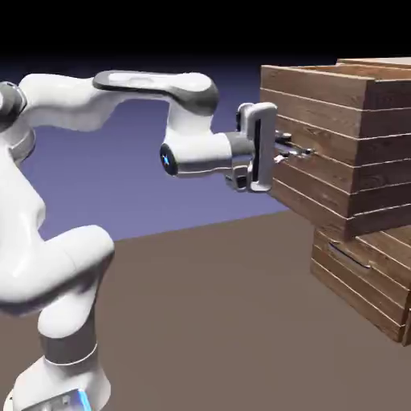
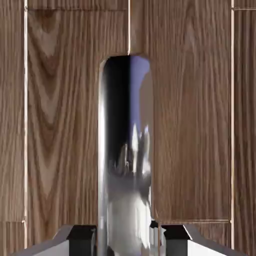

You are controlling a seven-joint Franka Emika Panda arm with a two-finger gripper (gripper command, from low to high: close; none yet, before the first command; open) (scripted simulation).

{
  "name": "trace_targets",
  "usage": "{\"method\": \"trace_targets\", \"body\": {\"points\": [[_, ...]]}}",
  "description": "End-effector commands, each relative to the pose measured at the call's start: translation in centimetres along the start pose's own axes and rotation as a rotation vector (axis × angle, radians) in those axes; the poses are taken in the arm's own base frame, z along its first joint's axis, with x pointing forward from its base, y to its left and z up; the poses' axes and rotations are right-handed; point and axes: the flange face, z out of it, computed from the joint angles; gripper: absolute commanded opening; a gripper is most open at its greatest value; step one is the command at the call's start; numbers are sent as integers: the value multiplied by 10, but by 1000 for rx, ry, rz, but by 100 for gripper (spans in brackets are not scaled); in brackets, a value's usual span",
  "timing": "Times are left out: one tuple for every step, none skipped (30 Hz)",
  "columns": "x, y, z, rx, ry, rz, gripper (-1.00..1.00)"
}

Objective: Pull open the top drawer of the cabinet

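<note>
The gripper (image 2: 128,241) is gripping the shiny handle (image 2: 126,150), whose long axis is running along the plank seams; the top drawer (image 1: 309,144) is jutting out, its front facing the arm!

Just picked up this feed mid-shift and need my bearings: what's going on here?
A white robot arm has its two-finger gripper closed on the shiny silver bar handle of the top drawer, a large box of horizontal brown wooden planks. That drawer stands well out from the brown plank-built cabinet, past the lower drawer, which has its own thin handle. So the top drawer is already open; how much farther it could travel, the pictures don't show.
</note>
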Motion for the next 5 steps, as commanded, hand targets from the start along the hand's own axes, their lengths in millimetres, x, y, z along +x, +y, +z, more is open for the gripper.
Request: {"method": "trace_targets", "body": {"points": [[0, 0, -11, 0, 0, -1, -100], [0, 0, -14, 0, 0, -1, -100], [0, 0, -14, 0, 0, -1, 100], [0, 0, -14, 0, 0, -1, 100], [-1, 0, -25, -1, 1, -3, 100]]}}
